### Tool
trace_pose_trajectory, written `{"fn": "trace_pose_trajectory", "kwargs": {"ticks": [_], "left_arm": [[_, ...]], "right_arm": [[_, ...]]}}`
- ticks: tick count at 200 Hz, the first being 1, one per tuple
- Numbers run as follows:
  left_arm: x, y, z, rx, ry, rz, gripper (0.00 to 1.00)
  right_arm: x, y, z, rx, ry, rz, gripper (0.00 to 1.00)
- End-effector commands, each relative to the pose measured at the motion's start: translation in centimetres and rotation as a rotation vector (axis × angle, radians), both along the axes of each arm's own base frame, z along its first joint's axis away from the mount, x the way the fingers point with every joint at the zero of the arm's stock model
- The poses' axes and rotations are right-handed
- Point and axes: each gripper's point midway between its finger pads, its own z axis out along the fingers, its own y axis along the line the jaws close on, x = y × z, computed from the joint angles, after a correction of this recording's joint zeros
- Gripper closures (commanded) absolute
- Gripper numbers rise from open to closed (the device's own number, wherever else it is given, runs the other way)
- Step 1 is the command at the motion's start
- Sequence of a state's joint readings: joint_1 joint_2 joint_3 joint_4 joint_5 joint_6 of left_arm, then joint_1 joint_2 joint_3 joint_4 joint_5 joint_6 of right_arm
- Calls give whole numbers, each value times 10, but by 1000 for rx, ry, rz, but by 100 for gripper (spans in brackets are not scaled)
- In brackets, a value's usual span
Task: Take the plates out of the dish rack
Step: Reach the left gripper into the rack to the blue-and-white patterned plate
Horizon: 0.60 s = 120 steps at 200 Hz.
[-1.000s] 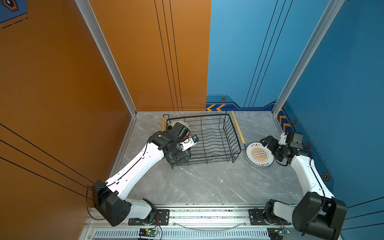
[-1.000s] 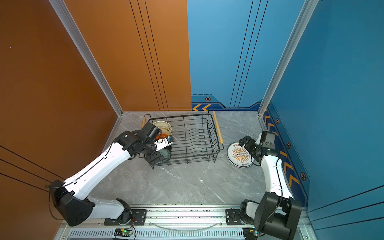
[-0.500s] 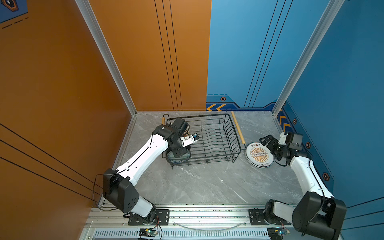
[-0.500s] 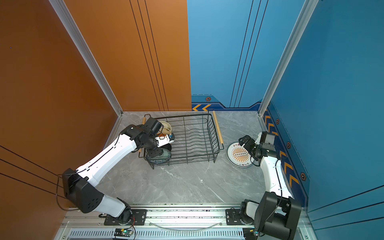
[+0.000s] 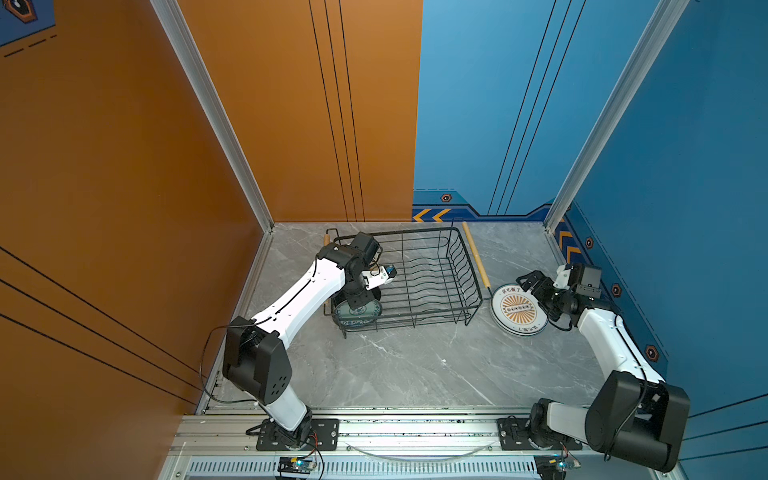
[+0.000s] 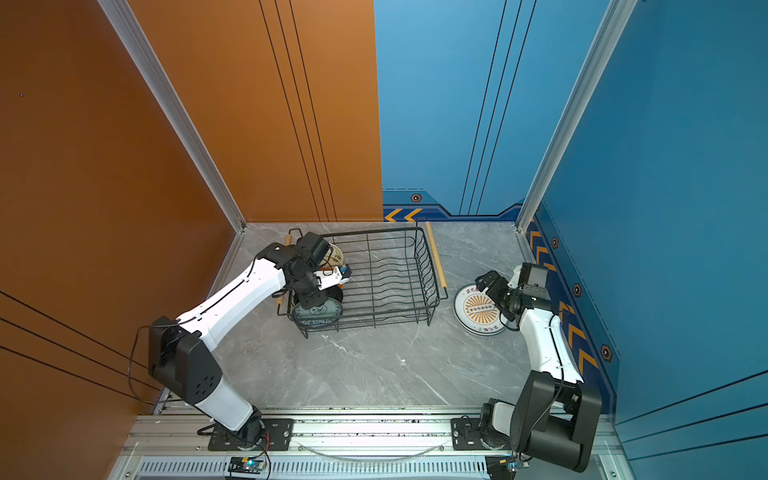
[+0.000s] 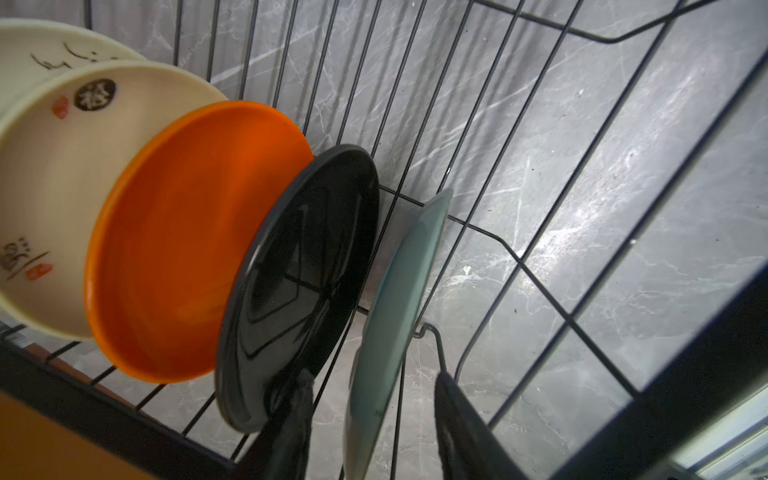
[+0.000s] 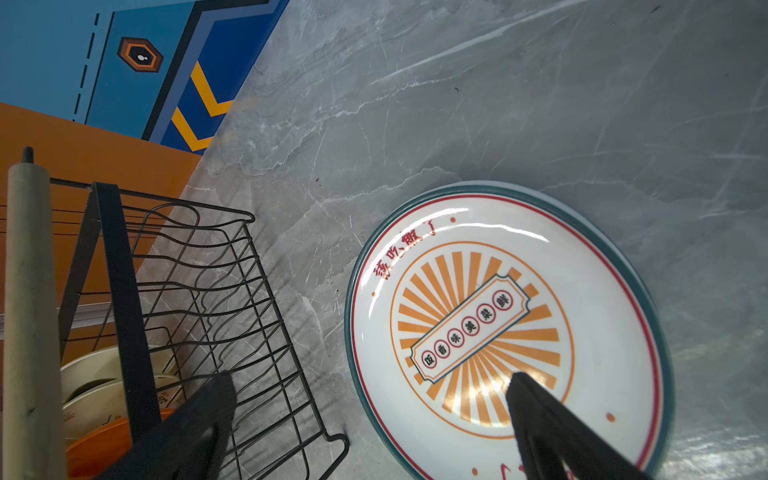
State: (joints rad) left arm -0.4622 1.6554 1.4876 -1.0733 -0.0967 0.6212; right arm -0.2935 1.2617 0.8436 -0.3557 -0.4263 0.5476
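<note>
Left wrist view: the black wire dish rack point(image 7: 567, 321) holds two cream round plates point(image 7: 50, 208), one orange plate point(image 7: 178, 249), one black plate point(image 7: 299, 270) and one pale teal plate point(image 7: 399, 299) (five, all on edge). The left gripper point(image 7: 374, 382) has its jaws apart astride the pale teal plate. The right gripper point(image 8: 370, 378), jaws wide, hovers over a stack of plates topped by a white sunburst plate point(image 8: 478, 316) on the grey marble table point(image 8: 498, 104).

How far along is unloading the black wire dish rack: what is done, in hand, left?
Done: a stack of plates topped by a white plate with an orange sunburst lies flat on the grey marble table beside the black wire dish rack, the open right gripper by it. In hand: the left gripper straddles a pale teal plate standing in the rack, not yet pinching. Left: a black plate, an orange plate and two cream plates.
</note>
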Motion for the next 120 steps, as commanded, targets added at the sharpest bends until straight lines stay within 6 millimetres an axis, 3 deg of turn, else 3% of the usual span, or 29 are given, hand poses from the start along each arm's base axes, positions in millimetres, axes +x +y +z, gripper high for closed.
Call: {"fn": "trace_pose_trajectory", "kwargs": {"ticks": [1, 120], "left_arm": [[11, 7, 0, 25, -1, 19, 54], [7, 12, -27, 93, 56, 24, 75]], "right_arm": [[2, 1, -2, 12, -6, 8, 0], [4, 0, -9, 38, 4, 10, 0]]}}
